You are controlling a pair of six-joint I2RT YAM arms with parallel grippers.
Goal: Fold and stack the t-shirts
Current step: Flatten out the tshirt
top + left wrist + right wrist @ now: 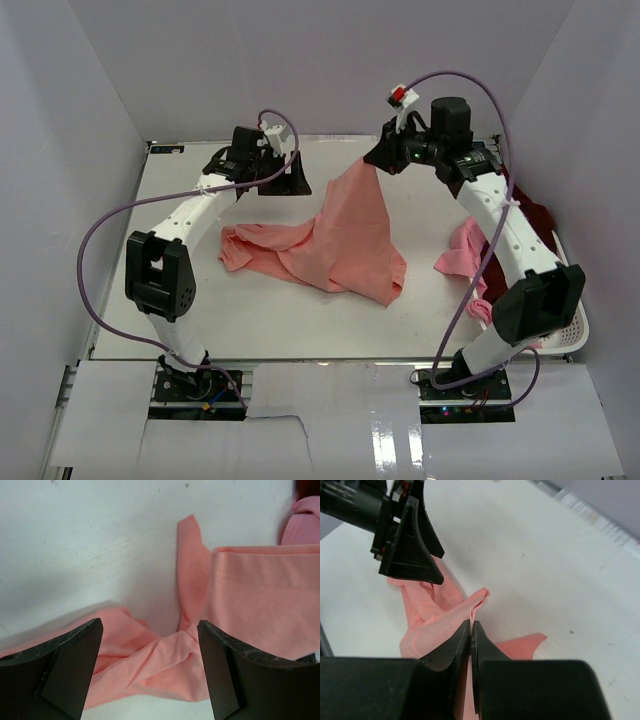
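Note:
A salmon-pink t-shirt [340, 245] lies crumpled on the white table [180, 310], with one corner pulled up into a peak at the back. My right gripper [376, 160] is shut on that raised corner; in the right wrist view its jaws [471, 625] pinch a fold of the salmon cloth [435, 615]. My left gripper [290, 180] hangs open above the table, left of the peak, holding nothing; the shirt's bunched cloth [165, 660] lies below its open jaws. A lighter pink t-shirt [462, 250] and a dark maroon t-shirt [535, 215] lie at the right, partly hidden by my right arm.
A white slotted basket [572, 335] stands at the right edge of the table with the pink and maroon shirts in or hanging over it. White walls close in the table at left, back and right.

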